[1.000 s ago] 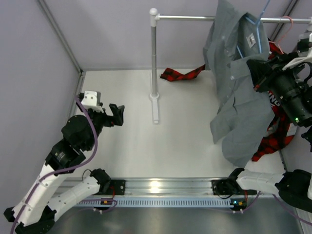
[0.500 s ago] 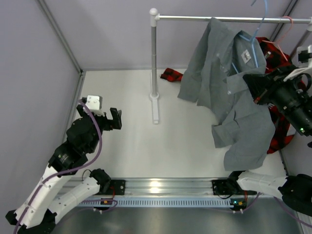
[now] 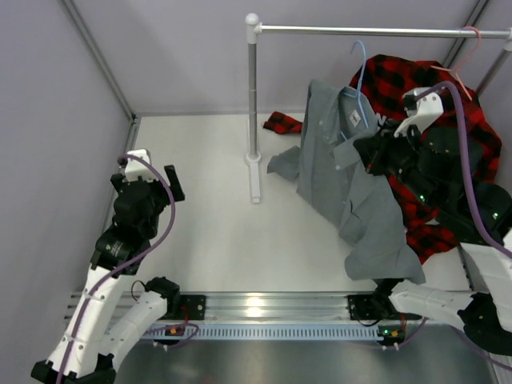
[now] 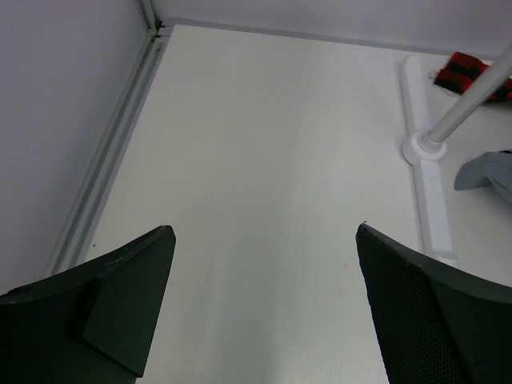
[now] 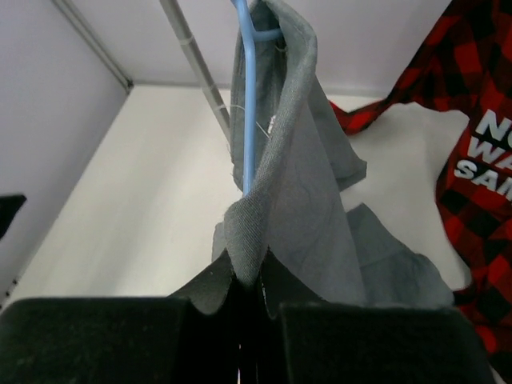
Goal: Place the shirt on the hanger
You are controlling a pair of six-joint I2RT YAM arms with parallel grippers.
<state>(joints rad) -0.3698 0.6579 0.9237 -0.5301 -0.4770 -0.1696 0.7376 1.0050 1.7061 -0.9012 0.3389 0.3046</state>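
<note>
So the right hand [image 5: 250, 286] is clamped down tight on a fold of the grey-green shirt [image 5: 300, 184]. In the wrist view the cloth bunches up right between the two black fingers. The light-blue hanger [image 5: 246, 104] runs straight down inside the shirt toward that same pinch. I honestly can't tell if the wire is in the grip too or just the cloth.

From the top camera, the shirt is draped over the hanger with the collar wrapped around its neck and the hook poking up out of the top. The hook is clear of the rail [image 3: 376, 30] and sits just below it in that view. The whole thing is held up over the right side of the white surface [image 3: 216, 240], between the upright post [image 3: 253, 96] and the red-and-black plaid shirt [image 3: 448, 120]. The plaid one is behind it and to the right, with the right arm crossing over it. The grey shirt hangs kinda lopsided. One sleeve end reaches out left near the foot of the post, and the bottom trails down toward the near edge.

The left hand [image 4: 264, 240] is spread wide with nothing in it. It's way over on the left side, well apart from the shirt. Its wrist cam shows mostly bare surface between the fingers, with the post's base and a bit of grey cloth off at the right edge.
</note>
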